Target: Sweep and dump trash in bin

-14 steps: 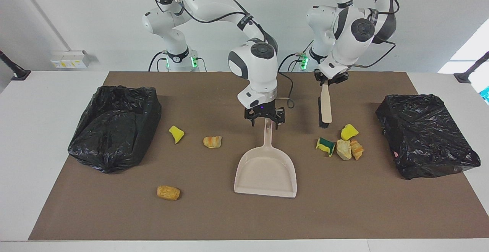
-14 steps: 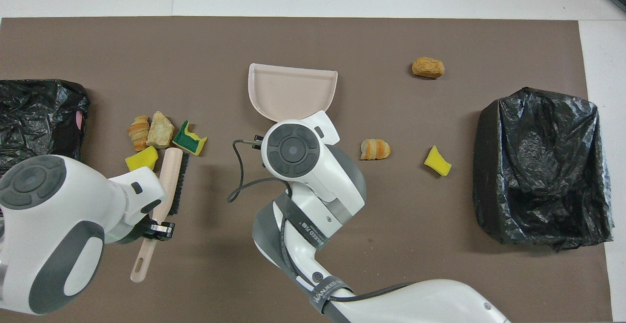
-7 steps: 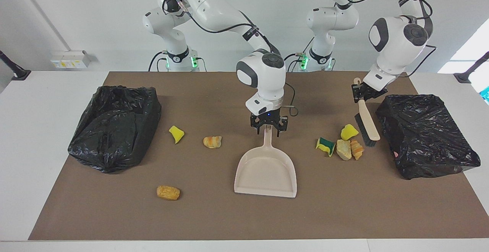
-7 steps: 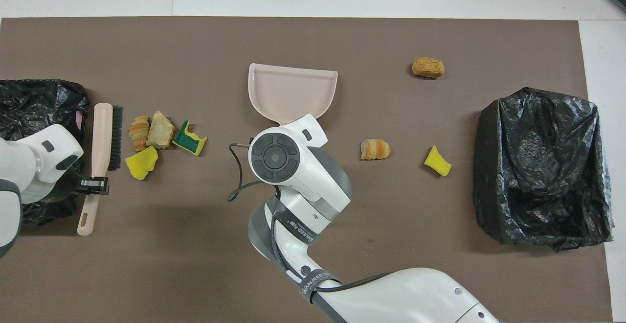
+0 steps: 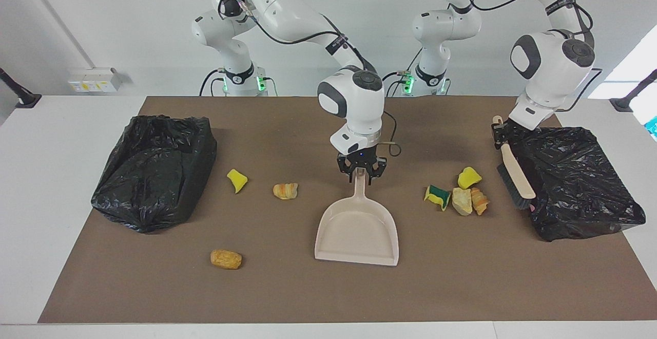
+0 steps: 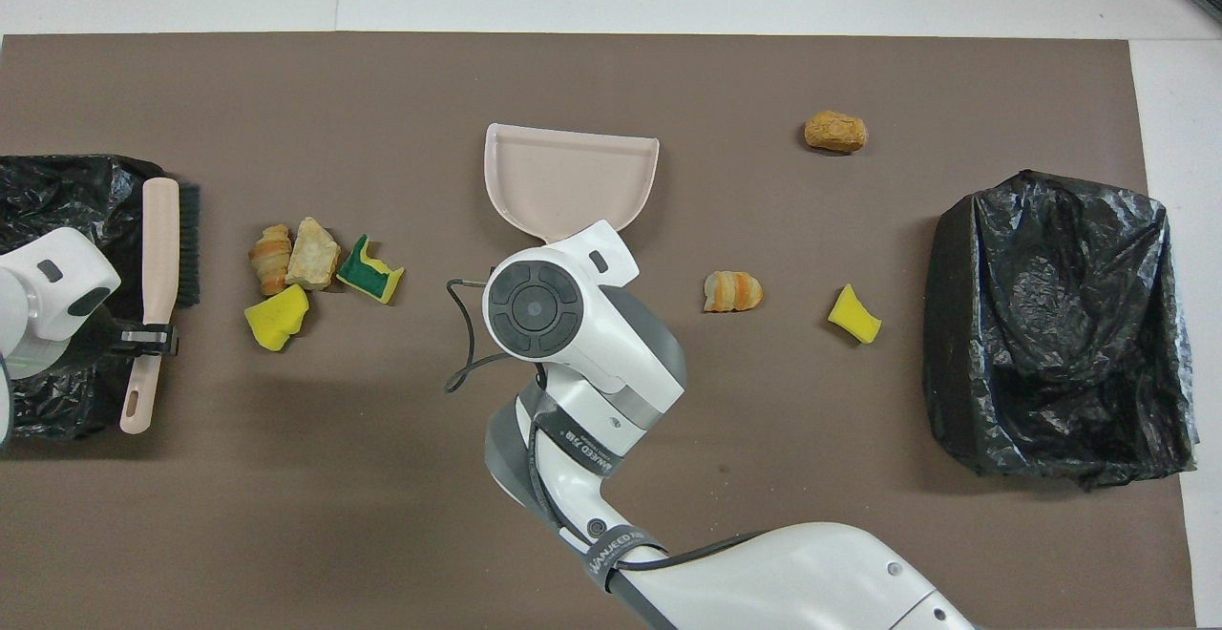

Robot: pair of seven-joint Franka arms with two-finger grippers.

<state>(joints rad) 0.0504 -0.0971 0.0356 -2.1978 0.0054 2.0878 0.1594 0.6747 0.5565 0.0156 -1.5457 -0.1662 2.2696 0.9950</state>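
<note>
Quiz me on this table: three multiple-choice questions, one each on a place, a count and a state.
1. Where is the brush?
A. In the left gripper, at the edge of the bag at the left arm's end
B. Lying in the dustpan
C. Beside the lone brown lump

2. How many scraps lie on the mat?
A. Three
B. Seven
C. Twelve

3. What state is the dustpan in?
A. Tipped over a bag
B. Full of scraps
C. Empty, flat on the mat

Answers:
1. A: the left gripper is shut on the brush's handle, bristles down by that bag's edge.
2. B: four scraps are clustered near the brush and three are scattered toward the right arm's end.
3. C: its tray is bare and rests on the mat, with the right gripper at its handle.
</note>
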